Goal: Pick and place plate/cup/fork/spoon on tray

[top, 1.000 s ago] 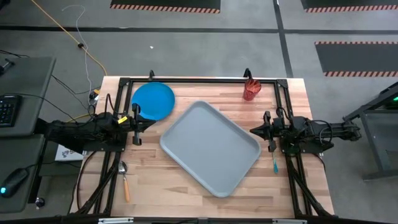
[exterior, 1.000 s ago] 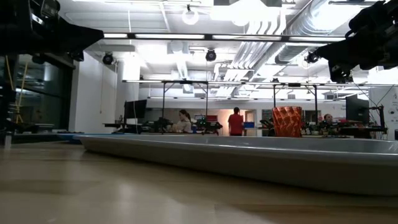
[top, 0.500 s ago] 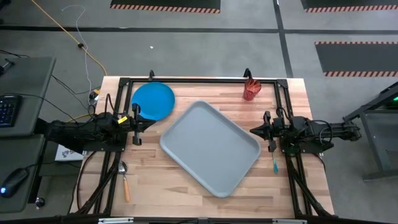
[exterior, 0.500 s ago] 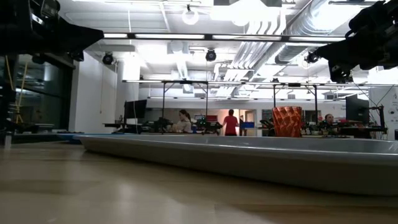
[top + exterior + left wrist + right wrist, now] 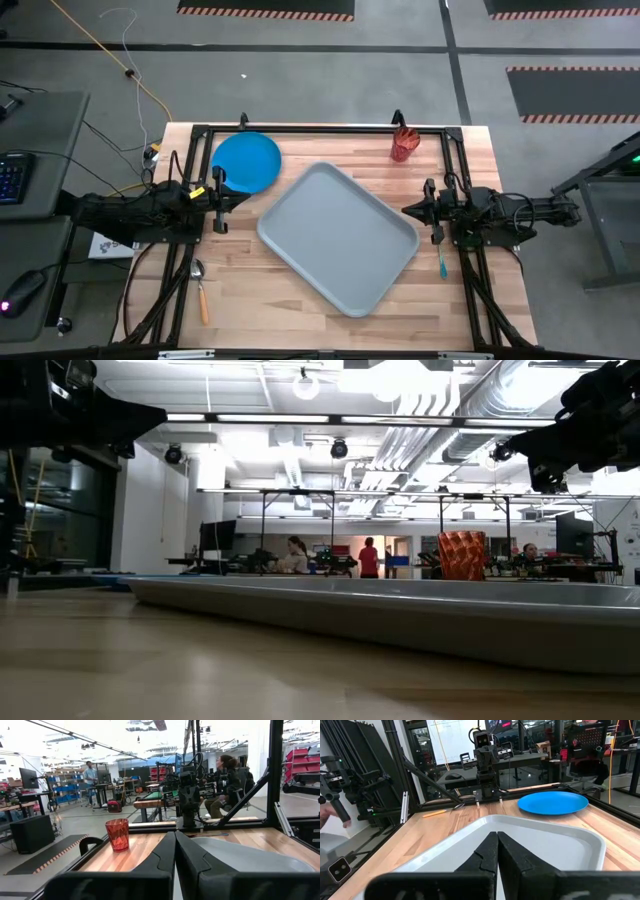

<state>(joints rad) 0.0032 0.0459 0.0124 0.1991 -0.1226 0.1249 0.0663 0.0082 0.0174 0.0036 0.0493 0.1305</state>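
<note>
A: Spoon (image 5: 200, 287) first, nearest the front edge on the left, orange handle, beside the frame rail and well in front of the left gripper (image 5: 236, 197). Fork (image 5: 442, 263) on the opposite side, teal handle, just beside the right arm and a little nearer the front than the right gripper (image 5: 408, 211).

B: Gripper states?

A: Both fingers pressed together, tips meeting, nothing between them. Left wrist view shows its pair (image 5: 175, 851) closed to a seam; right wrist view the same (image 5: 497, 851). Both point inward at the tray (image 5: 340, 236).

B: Tray contents?

A: Pale grey tray lies angled between the two grippers on the wooden table (image 5: 250, 300); bare inside. Neither gripper touches it; each tip sits just off a tray edge.

B: Farther back?

A: Blue plate (image 5: 246, 161) flat on the table at the far left, just beyond the left gripper, close to the tray's far corner. Red-orange cup (image 5: 402, 145) upright at the far right, near the back frame rail, apart from the tray. People visible in the room beyond, low view.
</note>
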